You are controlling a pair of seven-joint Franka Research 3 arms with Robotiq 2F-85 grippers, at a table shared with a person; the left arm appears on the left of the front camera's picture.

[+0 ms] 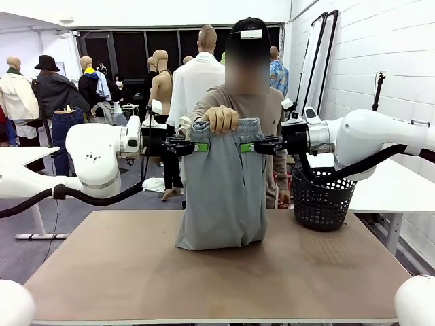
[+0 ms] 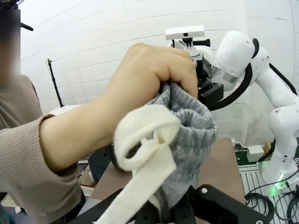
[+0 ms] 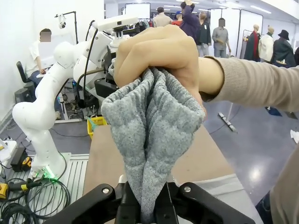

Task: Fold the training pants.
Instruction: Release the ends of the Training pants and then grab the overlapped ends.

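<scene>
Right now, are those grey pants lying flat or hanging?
Hanging: a hand, the left end effector and right end effector hold the training pants up; their bottom rests on the table.

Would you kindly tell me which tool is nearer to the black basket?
The right. The right tool, shut on the waistband of the training pants, sits up and to the left of the black basket; the left tool grips the waistband's far side, beyond the person's hand.
</scene>
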